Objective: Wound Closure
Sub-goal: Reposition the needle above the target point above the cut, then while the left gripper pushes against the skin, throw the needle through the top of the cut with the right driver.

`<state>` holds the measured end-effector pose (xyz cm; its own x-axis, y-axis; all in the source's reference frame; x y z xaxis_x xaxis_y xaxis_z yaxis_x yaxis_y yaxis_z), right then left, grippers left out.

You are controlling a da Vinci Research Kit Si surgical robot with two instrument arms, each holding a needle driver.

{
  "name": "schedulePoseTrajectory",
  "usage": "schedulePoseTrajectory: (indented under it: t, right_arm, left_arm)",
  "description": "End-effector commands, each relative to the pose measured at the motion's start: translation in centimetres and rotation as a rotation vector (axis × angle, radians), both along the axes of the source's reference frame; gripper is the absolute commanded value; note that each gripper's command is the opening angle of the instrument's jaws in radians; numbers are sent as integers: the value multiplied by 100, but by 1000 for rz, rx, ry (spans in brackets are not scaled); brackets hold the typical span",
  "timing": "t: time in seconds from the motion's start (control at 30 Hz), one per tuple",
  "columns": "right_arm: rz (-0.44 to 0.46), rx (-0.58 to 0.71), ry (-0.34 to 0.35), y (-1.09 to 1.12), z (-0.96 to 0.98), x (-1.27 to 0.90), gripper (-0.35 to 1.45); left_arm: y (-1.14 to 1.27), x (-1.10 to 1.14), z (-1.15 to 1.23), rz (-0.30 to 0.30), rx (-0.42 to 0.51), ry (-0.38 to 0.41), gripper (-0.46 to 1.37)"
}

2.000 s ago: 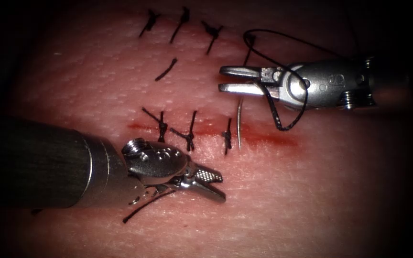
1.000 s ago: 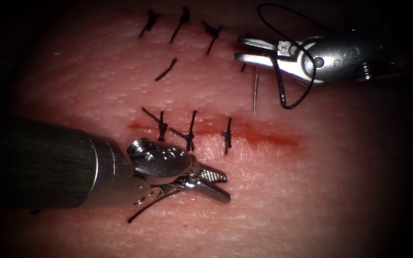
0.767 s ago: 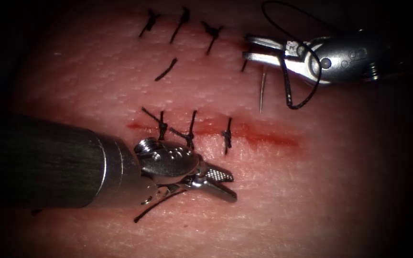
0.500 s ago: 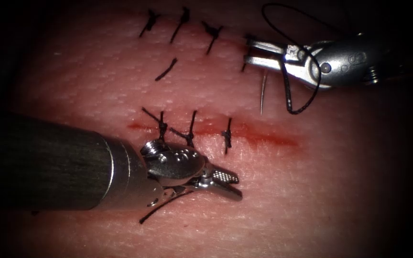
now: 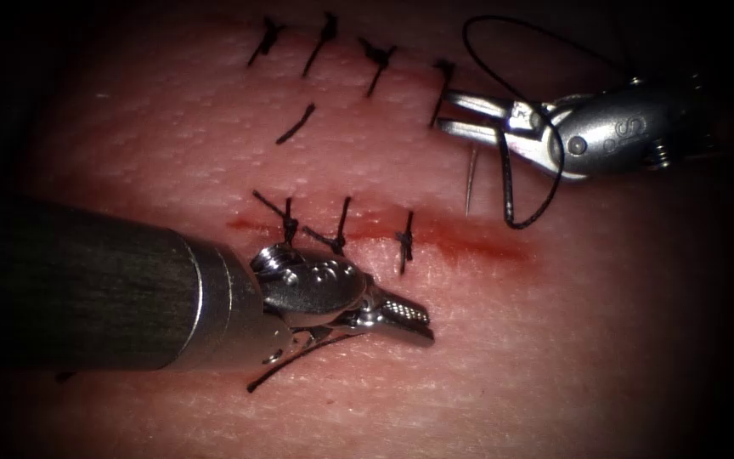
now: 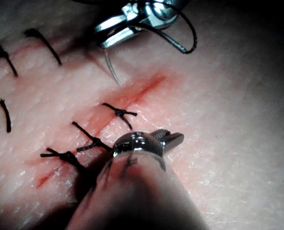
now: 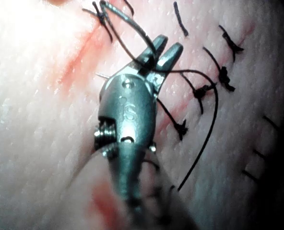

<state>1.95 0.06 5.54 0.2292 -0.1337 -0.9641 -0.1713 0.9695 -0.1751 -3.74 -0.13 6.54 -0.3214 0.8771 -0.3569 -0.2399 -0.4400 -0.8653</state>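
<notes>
Two tools (image 5: pixel 422 319), one needle (image 5: pixel 470 180)

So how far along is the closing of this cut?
Done: three stitches are tied across the left part of the cut. In hand: the needle hangs under the right hand, off the tissue, with thread looped around that hand; how it is gripped I cannot tell. The left hand is open and empty near the stitches. Left: the cut's right end, red with fluid, is unstitched.
</notes>
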Motion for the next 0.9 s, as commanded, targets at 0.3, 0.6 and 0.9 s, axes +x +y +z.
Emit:
schedulePoseTrajectory:
  t: [0.3, 0.6, 0.9]
  right_arm:
    - [0, -23, -43, -26, 16, 1, -35]
    - [35, 36, -56, -41, 21, -7, -35]
    - [51, 92, -67, -57, 34, -3, -35]
  left_arm:
    - [1, 1, -3, 2, -2, -5, -9]
    - [2, 3, -4, 4, -7, -6, -9]
    - [4, 3, -6, -4, -13, -6, -11]
